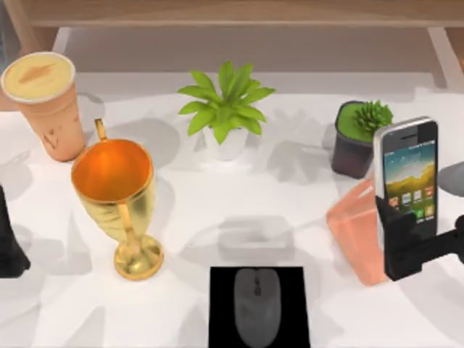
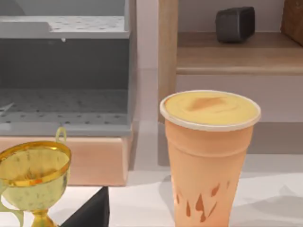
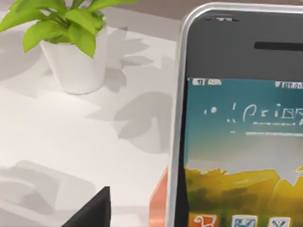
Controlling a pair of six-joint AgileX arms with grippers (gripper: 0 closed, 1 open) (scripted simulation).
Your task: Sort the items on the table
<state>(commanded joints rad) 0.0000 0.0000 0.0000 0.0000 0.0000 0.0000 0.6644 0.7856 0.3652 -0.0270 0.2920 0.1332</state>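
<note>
At the right side of the white table [image 1: 239,210], the right gripper [image 1: 403,243] of the AgileX pair is open at the lower part of a silver-edged smartphone [image 1: 407,174], which stands upright with its colourful icon screen facing the overhead camera, resting on a salmon-coloured phone stand on the tabletop. The right wrist view shows the phone close up (its screen lit with a landscape and a row of icons), with a leafy green plant in a white pot [image 1: 225,109] farther off at the far centre. A second small plant in a dark pot [image 1: 357,138] stands far right, just beside the phone. The dark grey mouse [image 1: 257,304] lies on a black pad [image 1: 225,290] at the near centre. At far left stands the tan cup [image 1: 45,105] with its creamy top, near a gold goblet [image 1: 119,203]. The left arm [image 1: 9,239] rests at the left edge; its fingers' state cannot be told.
</note>
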